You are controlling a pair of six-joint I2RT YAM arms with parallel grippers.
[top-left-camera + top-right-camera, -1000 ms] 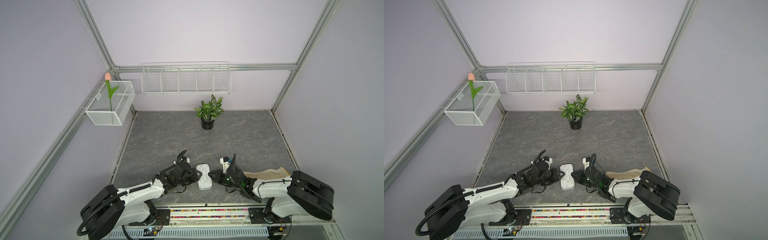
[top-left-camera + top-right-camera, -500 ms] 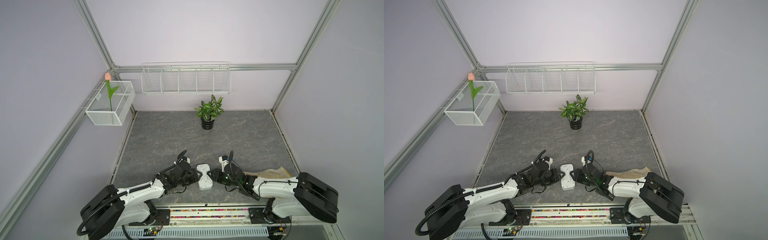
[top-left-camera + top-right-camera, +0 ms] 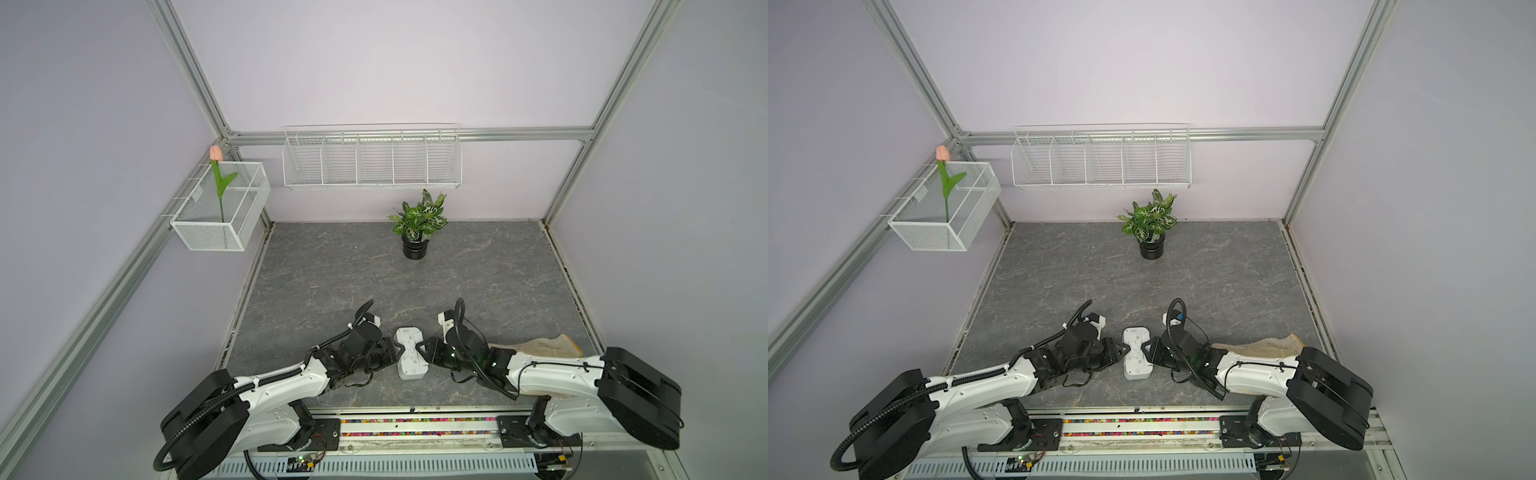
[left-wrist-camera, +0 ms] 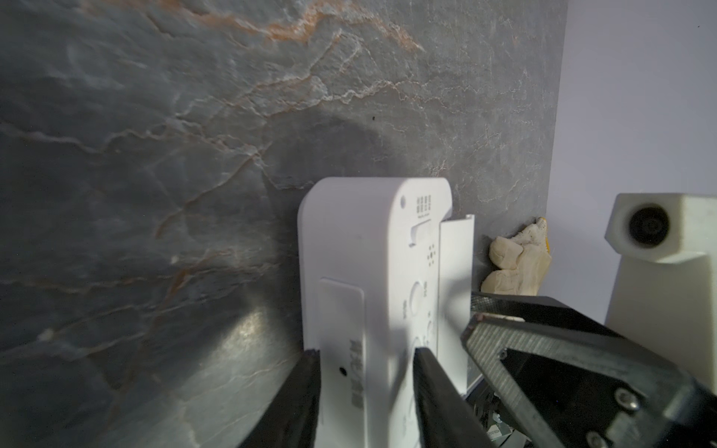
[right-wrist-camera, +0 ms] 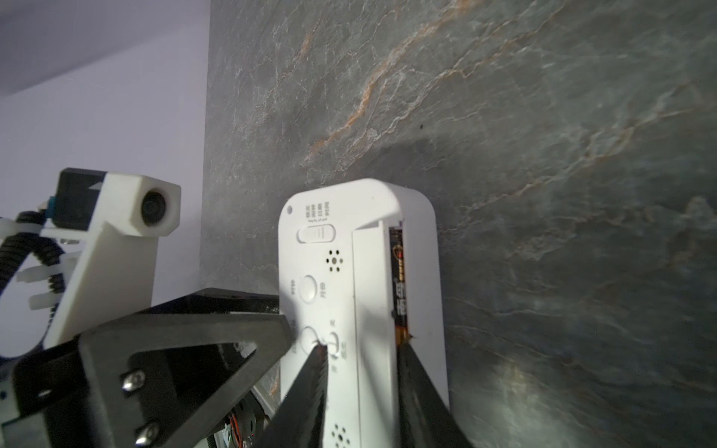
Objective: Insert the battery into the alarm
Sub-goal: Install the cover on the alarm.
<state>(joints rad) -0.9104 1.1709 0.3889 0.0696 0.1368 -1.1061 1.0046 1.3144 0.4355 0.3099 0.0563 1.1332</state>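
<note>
OK, quick status. On the table (image 3: 374, 270) the left arm (image 3: 282, 382) and right arm (image 3: 552, 374) lay low at the front edge, wrists facing each other. Between them in both top views sat the alarm (image 3: 410, 353), back up, front-centre.

Left jaws were clamped on its long edge, one finger on the back and one on the face side. We couldn't tell whether it rested on the table or was held just off it.

Right jaws stood apart, straddling the compartment cover (image 5: 370, 291), which stood ajar along the open slot. One tip was by the buttons, the other down at the slot.

The battery (image 5: 399, 279), dark with orange print, lay lengthwise in the slot. Fully seated or not, we couldn't tell.

Our read: insertion was basically done, and we were at check-and-close. The next move would call for pressing the battery home if proud, then pushing the cover flat until it latched, with the left side holding the alarm steady. Light force, thin plastic.
</note>
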